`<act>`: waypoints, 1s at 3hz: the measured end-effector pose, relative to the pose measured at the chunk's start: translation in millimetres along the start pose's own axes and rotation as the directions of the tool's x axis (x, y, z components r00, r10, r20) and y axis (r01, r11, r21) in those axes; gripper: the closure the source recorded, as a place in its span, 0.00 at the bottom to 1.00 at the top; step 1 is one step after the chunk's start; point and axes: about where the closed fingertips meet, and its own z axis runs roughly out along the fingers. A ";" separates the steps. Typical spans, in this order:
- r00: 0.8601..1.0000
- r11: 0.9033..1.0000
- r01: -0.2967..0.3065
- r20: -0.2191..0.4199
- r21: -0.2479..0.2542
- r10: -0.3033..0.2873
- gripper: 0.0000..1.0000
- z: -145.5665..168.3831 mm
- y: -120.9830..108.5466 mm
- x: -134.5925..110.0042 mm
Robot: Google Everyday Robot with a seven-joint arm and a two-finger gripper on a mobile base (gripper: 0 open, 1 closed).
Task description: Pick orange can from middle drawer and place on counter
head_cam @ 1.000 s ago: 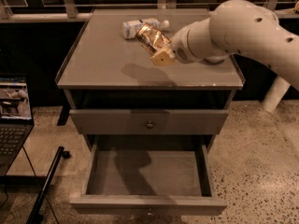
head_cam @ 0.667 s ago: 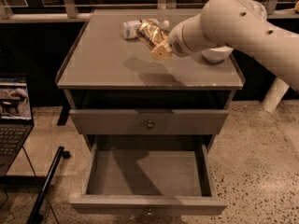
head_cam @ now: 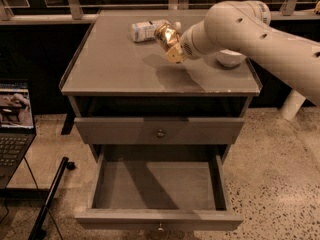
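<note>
Since the earlier frames the orange can (head_cam: 165,33) sits farther back over the tabletop (head_cam: 115,66), carried by the gripper (head_cam: 172,48) closer to the plastic bottle. The can is tilted, its shiny end turned toward the camera, and the jaws are closed on it, with a yellowish fingertip (head_cam: 175,55) showing at its lower end. It appears to be held a little above the grey surface, since its shadow falls on the tabletop just in front of it. The white-labelled bottle (head_cam: 147,30) lies on its side just behind and to the left of the can, near the back edge. The pale, thick arm (head_cam: 250,31) reaches in from the right across the back right corner of the tabletop.

Below, the upper drawer (head_cam: 125,130) is closed, its small round knob (head_cam: 160,132) centred on the front. The middle drawer (head_cam: 125,219) under it stands pulled well out, its grey floor in view. An open laptop (head_cam: 15,129) sits at the left edge, and a black pole (head_cam: 50,199) lies slanted over the speckled floor (head_cam: 270,174).
</note>
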 end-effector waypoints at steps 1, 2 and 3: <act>0.997 0.998 -0.067 -0.038 0.021 0.068 0.85 12.2 -12.5 16.9; 0.996 0.997 -0.076 -0.040 0.023 0.077 0.62 12.7 -13.3 18.1; 0.996 0.997 -0.076 -0.040 0.023 0.077 0.39 12.7 -13.3 18.1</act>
